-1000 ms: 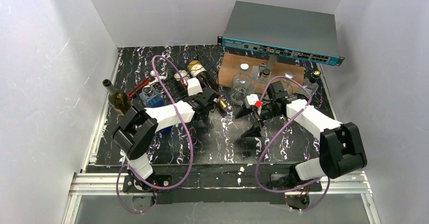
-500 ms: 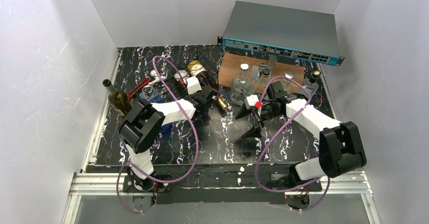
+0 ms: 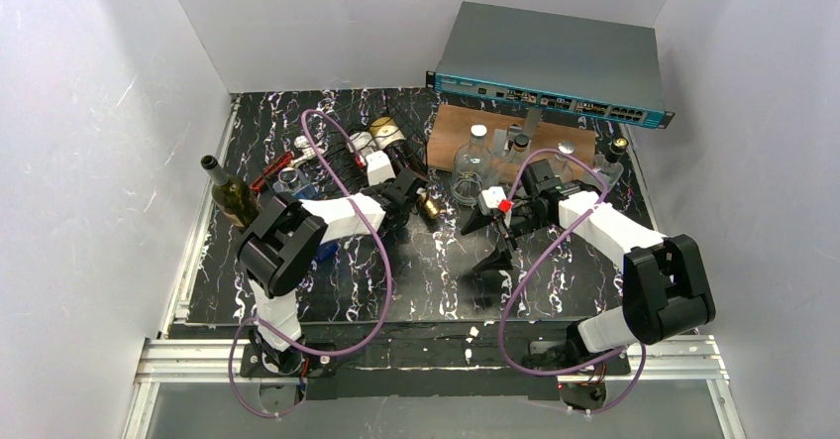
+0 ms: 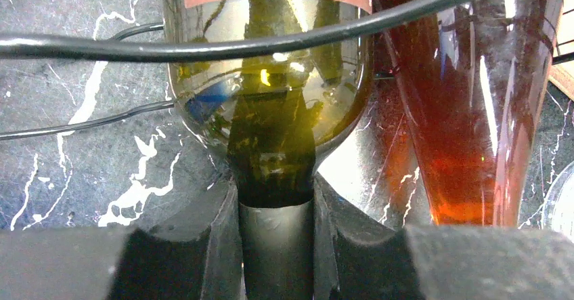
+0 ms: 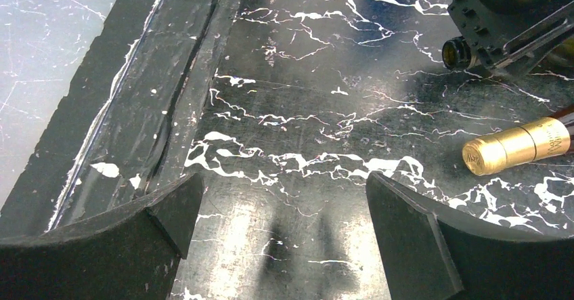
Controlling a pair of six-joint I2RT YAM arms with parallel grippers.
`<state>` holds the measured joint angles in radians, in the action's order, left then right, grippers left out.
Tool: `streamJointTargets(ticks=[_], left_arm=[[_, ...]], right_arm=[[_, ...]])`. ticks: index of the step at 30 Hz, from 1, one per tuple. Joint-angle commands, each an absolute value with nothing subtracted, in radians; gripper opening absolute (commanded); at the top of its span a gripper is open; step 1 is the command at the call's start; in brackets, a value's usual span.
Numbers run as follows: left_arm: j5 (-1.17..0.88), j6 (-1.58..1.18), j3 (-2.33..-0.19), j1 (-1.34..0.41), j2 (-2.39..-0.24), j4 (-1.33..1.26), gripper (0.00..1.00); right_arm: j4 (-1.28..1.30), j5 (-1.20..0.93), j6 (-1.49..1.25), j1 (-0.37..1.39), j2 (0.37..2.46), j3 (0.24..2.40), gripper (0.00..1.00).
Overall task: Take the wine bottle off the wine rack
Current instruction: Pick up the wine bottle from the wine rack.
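The black wire wine rack [image 3: 342, 162] lies at the back left of the mat, with bottles lying in it. My left gripper [image 3: 401, 193] reaches into it. In the left wrist view the left gripper [image 4: 276, 191] is shut on the grey-foiled neck of a greenish wine bottle [image 4: 271, 110] with a reddish label, under a rack wire [image 4: 203, 46]. An amber bottle [image 4: 467, 131] lies right beside it. My right gripper [image 3: 485, 239] is open and empty, low over the mat; it also shows in the right wrist view [image 5: 284, 225].
A gold-capped bottle neck [image 5: 518, 144] sticks out next to the left gripper [image 5: 508, 9]. A green bottle [image 3: 230, 193] stands at the left. A brown board [image 3: 451, 127] holds clear glass bottles [image 3: 473, 162]. A grey network switch [image 3: 550, 62] sits behind.
My left arm's elbow has swung to the right and the left gripper has moved slightly towards the rack. The right arm has not moved.
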<state>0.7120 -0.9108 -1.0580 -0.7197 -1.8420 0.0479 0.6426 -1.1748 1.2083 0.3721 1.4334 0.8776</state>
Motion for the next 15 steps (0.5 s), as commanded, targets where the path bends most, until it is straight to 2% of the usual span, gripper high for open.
streamJointTargets(ticks=[1, 3, 15], left_arm=[[0.752, -0.871, -1.080, -0.713, -1.830, 0.015, 0.06], [0.748, -0.866, -1.071, -0.713, -1.817, 0.016, 0.00], [0.841, -1.158, -1.113, -0.864, -1.679, 0.281, 0.00]], right_arm=[[0.679, -1.184, 1.247, 0.368, 1.442, 0.919, 1.00], [0.686, -1.184, 1.252, 0.368, 1.444, 0.921, 1.00], [0.724, -1.166, 1.294, 0.368, 1.436, 0.931, 1.00]])
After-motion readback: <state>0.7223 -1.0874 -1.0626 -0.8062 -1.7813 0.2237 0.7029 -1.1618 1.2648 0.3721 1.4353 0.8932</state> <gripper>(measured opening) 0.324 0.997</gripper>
